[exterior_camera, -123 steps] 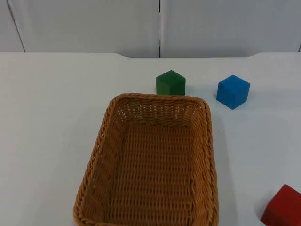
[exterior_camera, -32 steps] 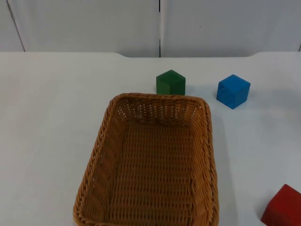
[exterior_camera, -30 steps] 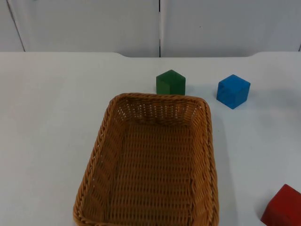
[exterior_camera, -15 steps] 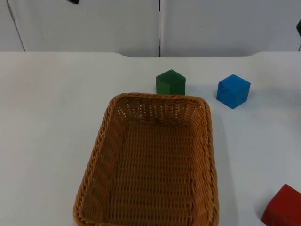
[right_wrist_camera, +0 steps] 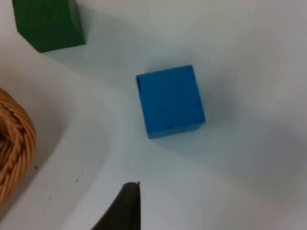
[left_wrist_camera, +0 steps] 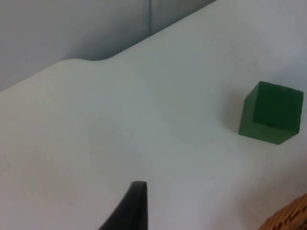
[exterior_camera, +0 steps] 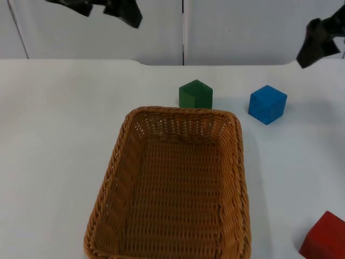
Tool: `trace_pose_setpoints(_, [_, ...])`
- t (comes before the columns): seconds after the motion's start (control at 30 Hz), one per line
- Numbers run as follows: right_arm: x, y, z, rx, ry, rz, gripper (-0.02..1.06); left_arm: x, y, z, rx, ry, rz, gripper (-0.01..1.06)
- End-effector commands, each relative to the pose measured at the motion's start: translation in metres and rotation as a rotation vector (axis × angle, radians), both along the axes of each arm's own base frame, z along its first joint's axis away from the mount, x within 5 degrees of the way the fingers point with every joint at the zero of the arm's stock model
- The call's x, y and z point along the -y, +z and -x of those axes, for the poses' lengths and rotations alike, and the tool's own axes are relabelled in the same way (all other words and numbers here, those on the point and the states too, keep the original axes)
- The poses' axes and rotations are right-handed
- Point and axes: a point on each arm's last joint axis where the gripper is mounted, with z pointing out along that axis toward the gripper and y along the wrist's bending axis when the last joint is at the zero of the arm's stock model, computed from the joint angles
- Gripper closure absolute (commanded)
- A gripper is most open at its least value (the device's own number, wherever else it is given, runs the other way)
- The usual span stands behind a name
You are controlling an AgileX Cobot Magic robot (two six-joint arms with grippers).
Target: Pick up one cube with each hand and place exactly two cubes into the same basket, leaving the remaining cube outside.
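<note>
A white desk (exterior_camera: 54,135) is bounded at the back by a grey partition wall (exterior_camera: 242,27). One wicker basket (exterior_camera: 178,183) and three cubes are counted on it. The left pincer (exterior_camera: 110,8) is seen raised before the wall; the green cube (exterior_camera: 195,94) lies below it, off towards the right arm, just beside the basket's far rim. The right pincer (exterior_camera: 318,40) is held above the desk's far edge, the blue cube (exterior_camera: 267,104) just beneath and inward of it, the red cube (exterior_camera: 325,238) well apart at the near edge. Both pincers are wide open; nothing is touched by either.
</note>
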Motion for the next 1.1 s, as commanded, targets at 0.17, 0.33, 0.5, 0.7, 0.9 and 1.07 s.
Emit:
trace_pose_setpoints(0.17, [-0.016,-0.021,-0.019,-0.017,0.086,0.028,0.02,0.022,-0.018,-0.018,0.003,-0.061,0.003,0.00])
trace_pose_setpoints(0.33, [-0.018,-0.041,-0.028,-0.040,0.127,0.043,0.02,0.035,-0.034,-0.027,0.007,-0.115,0.019,0.00])
trace_pose_setpoints(0.5, [-0.024,-0.060,-0.033,-0.040,0.177,0.017,0.02,0.049,-0.054,-0.033,0.034,-0.140,0.065,0.00])
trace_pose_setpoints(0.7, [-0.025,-0.083,-0.037,-0.057,0.199,0.027,0.02,0.067,-0.077,-0.036,0.086,-0.196,0.044,0.00])
trace_pose_setpoints(0.9, [-0.025,-0.099,-0.040,-0.065,0.195,0.029,0.02,0.086,-0.103,-0.039,0.121,-0.227,0.006,0.00])
trace_pose_setpoints(1.07, [-0.032,-0.108,-0.040,-0.062,0.222,0.045,0.02,0.097,-0.118,-0.045,0.109,-0.258,0.012,0.00])
